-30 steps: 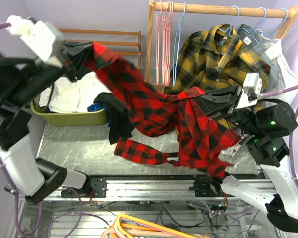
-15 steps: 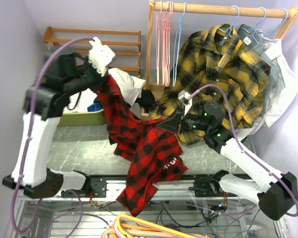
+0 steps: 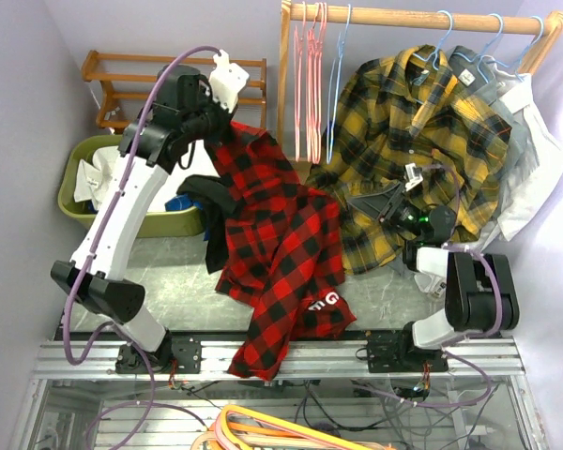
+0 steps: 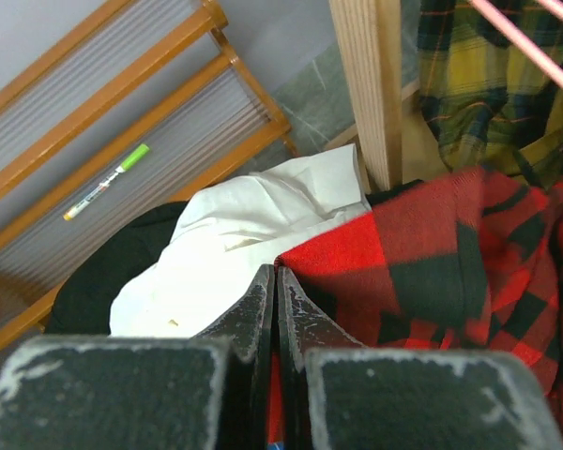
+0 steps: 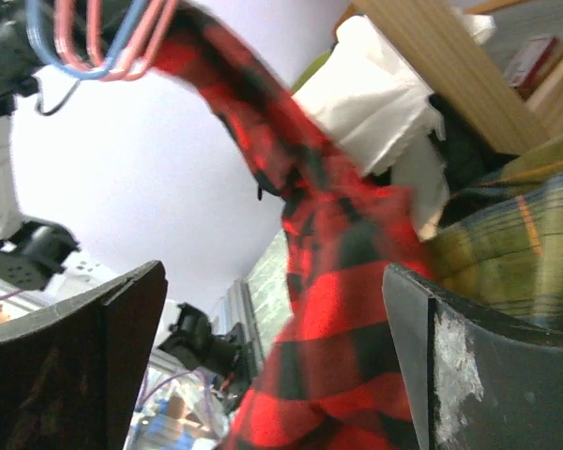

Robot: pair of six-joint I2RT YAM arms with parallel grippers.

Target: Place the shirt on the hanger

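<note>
The red-and-black plaid shirt point(image 3: 277, 244) hangs from my left gripper point(image 3: 218, 122), which is raised at the back left and shut on the cloth's top edge. Its lower part drapes over the table's front edge, white letters point(image 3: 325, 301) showing. In the left wrist view red fabric point(image 4: 450, 253) is pinched between the closed left gripper point(image 4: 277, 277). The right gripper point(image 3: 358, 203) stands open just right of the shirt, holding nothing; its wrist view shows the shirt point(image 5: 347, 309) beyond the spread fingers point(image 5: 488, 375). The empty light-blue hanger point(image 3: 335, 94) hangs on the rail.
A wooden rail point(image 3: 403, 17) carries pink hangers point(image 3: 310, 75), a yellow plaid shirt point(image 3: 413, 122) and a white shirt point(image 3: 530, 178). A green basket point(image 3: 84, 211) of white clothes and a black garment point(image 3: 211, 202) sit left. A wooden shelf point(image 3: 122, 70) stands behind.
The right gripper has let go of the shirt and opened, its arm drawn back low at the right. My left arm has lowered the shirt; it now hangs from that gripper alone.
</note>
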